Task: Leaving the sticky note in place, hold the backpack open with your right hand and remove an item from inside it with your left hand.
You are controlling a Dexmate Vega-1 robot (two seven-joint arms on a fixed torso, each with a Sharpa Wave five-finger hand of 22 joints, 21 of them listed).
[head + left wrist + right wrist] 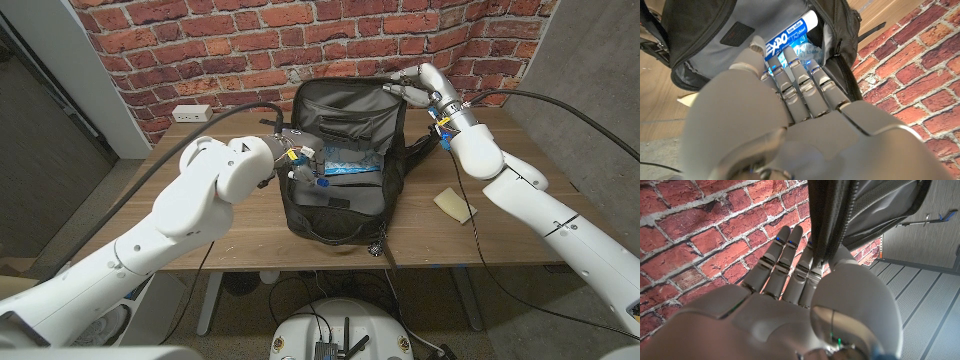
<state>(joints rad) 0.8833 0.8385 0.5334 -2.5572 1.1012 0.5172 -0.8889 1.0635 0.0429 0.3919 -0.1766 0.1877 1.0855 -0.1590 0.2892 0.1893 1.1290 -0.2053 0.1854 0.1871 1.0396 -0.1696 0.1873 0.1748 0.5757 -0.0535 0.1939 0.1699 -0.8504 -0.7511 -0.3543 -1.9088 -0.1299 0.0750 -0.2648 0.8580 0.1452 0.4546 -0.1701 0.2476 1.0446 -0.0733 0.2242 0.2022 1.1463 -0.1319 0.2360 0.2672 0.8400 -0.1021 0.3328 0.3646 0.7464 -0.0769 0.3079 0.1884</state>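
A black backpack lies open on the wooden table, its lid flap raised toward the brick wall. My right hand grips the flap's top right corner; in the right wrist view the flap's edge runs between thumb and fingers. My left hand reaches in over the bag's left rim. In the left wrist view its fingers and thumb hold a blue-and-white EXPO marker above a clear packet, fingertips at the marker. A yellow sticky note lies on the table to the right of the bag.
A white power strip sits at the table's back left. Black cables trail across the table beside the sticky note. The brick wall stands close behind the bag. Bare wood shows in front of and left of the backpack.
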